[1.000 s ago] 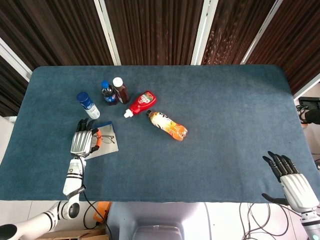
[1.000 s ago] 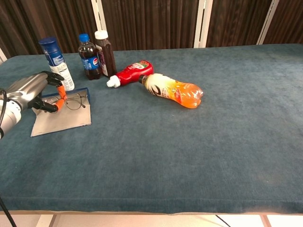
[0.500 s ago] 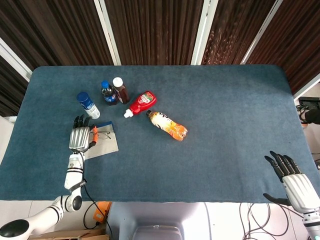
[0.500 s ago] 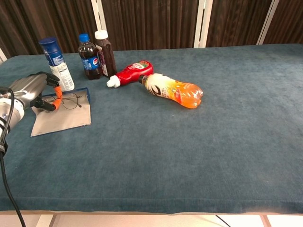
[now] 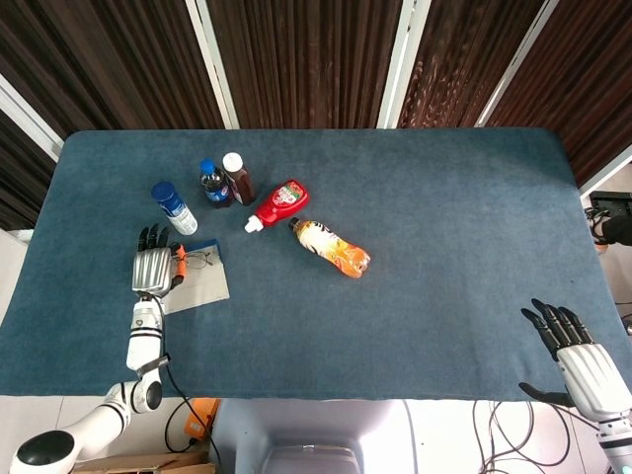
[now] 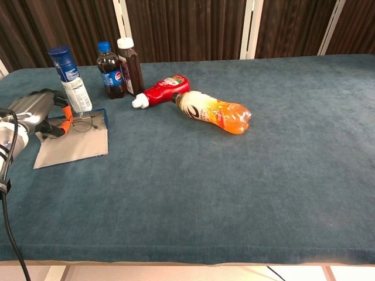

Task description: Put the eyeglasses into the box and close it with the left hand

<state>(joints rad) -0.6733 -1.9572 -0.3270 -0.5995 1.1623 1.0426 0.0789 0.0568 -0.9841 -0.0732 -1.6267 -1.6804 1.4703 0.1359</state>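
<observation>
The thin-framed eyeglasses (image 5: 200, 260) (image 6: 82, 123) lie over the far part of the flat grey box (image 5: 202, 284) (image 6: 70, 146), which lies open on the table's left side and has a blue far edge. My left hand (image 5: 151, 269) (image 6: 35, 111) is at the box's left edge. Its orange-tipped thumb and a finger pinch the middle of the glasses. My right hand (image 5: 578, 360) hangs open off the table's front right corner, far from everything, and shows only in the head view.
Behind the box stands a blue-capped white can (image 5: 173, 207) (image 6: 69, 79), close to my left hand. A cola bottle (image 5: 212, 184) and a dark bottle (image 5: 238, 178) stand further back. A red ketchup bottle (image 5: 279, 203) and an orange drink bottle (image 5: 331, 248) lie mid-table.
My left hand has drawn back to the left and slightly away from me, taking the eyeglasses along. The grey box has shifted left with them. The right hand has barely moved.
</observation>
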